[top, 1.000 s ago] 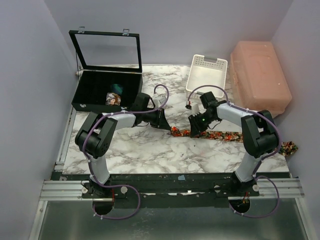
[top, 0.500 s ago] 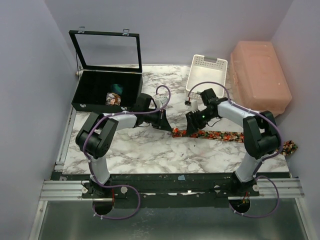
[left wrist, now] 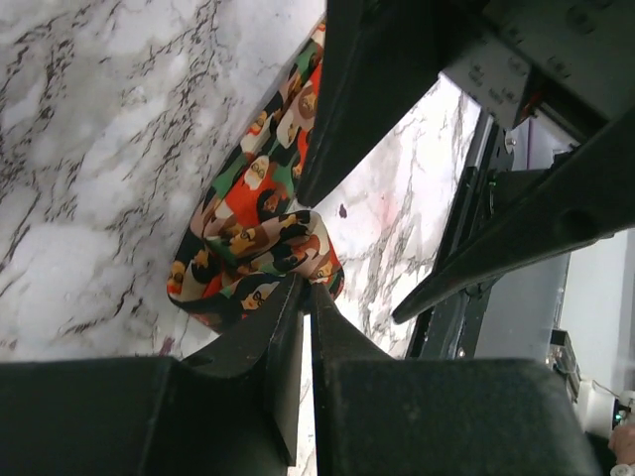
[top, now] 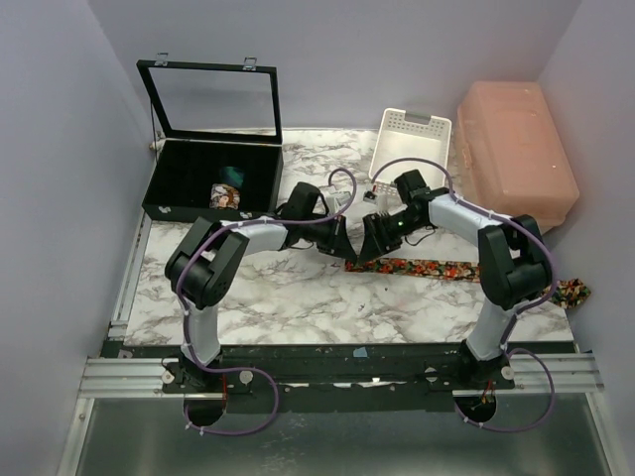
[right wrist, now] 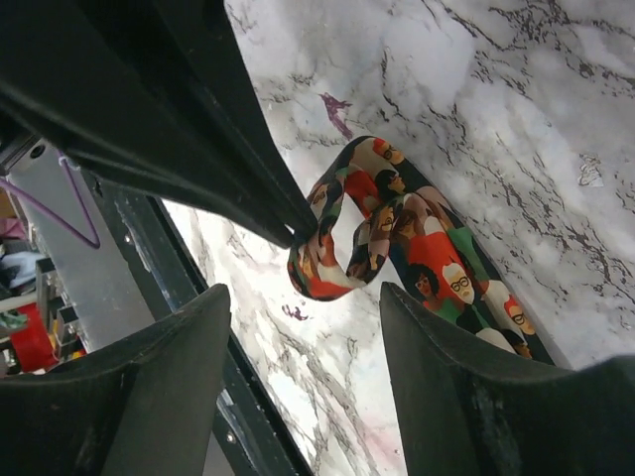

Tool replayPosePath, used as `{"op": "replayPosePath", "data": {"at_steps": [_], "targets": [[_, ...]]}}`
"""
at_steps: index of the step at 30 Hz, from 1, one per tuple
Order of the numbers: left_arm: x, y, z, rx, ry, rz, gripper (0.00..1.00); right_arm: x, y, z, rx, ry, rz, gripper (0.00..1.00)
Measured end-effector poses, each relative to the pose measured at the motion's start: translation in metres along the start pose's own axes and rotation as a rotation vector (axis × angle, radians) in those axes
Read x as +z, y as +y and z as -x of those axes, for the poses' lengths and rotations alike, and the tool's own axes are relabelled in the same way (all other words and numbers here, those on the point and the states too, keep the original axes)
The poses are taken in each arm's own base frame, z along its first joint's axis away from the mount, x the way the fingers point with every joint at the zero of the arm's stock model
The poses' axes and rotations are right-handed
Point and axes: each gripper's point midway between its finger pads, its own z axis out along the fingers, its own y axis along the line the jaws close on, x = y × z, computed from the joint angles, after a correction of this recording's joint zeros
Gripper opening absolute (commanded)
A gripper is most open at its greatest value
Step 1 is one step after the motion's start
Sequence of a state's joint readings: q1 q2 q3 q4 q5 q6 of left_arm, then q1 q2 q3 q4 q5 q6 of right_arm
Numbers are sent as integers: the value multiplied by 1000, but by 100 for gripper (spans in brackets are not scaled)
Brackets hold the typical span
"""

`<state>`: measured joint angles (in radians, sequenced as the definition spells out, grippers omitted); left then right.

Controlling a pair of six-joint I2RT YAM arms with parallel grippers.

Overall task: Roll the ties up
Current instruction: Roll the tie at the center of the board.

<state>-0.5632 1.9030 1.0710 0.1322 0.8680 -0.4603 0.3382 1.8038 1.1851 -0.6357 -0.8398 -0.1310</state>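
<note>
A narrow tie (top: 437, 268) with a red, orange and green face print lies across the marble table, its right end (top: 571, 292) at the table's right edge. Its left end is curled into a small loose loop (left wrist: 253, 248). My left gripper (left wrist: 306, 288) is shut on the edge of that loop, also seen from above (top: 342, 250). My right gripper (top: 372, 248) is just right of it, open, with its fingers on either side of the loop (right wrist: 342, 248) and not touching it. The left gripper's fingers (right wrist: 198, 129) reach in from the upper left of the right wrist view.
An open black case (top: 189, 193) at the back left holds a rolled patterned tie (top: 226, 195) and a teal one (top: 232, 176). A white slotted basket (top: 410, 149) and a pink lidded box (top: 516, 154) stand at the back right.
The left gripper moved right to the tie's left end and shut on it. The right gripper opened and shifted left and back, over the curled end.
</note>
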Motion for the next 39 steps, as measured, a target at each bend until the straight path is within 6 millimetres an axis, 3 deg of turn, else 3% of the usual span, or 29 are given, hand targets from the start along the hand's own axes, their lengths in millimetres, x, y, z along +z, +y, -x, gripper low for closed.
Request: {"op": "replayPosePath", "data": {"at_steps": [8, 10, 15, 18, 20, 23, 27, 33, 39], "targets": [[10, 0, 2, -3, 12, -8, 11, 11, -15, -9, 49, 37, -20, 35], [10, 1, 1, -9, 14, -6, 14, 12, -19, -10, 54, 40, -35, 30], [7, 2, 2, 13, 4, -4, 49, 10, -28, -11, 52, 43, -74, 21], [-6, 2, -2, 74, -23, 9, 74, 9, -37, -14, 47, 51, -97, 11], [-14, 0, -1, 149, -43, 17, 83, 10, -45, -18, 47, 66, -107, 10], [-26, -3, 5, 300, -83, 43, 88, 16, -57, -31, 72, 112, -109, 8], [-27, -2, 7, 454, -103, 60, 91, 18, -57, -33, 85, 132, -77, 8], [-23, 8, -23, 597, -61, 66, 91, 19, -56, -33, 73, 154, -30, 8], [-28, -14, -53, 778, -54, 31, 92, 23, -46, -44, 81, 183, 59, 9]]}}
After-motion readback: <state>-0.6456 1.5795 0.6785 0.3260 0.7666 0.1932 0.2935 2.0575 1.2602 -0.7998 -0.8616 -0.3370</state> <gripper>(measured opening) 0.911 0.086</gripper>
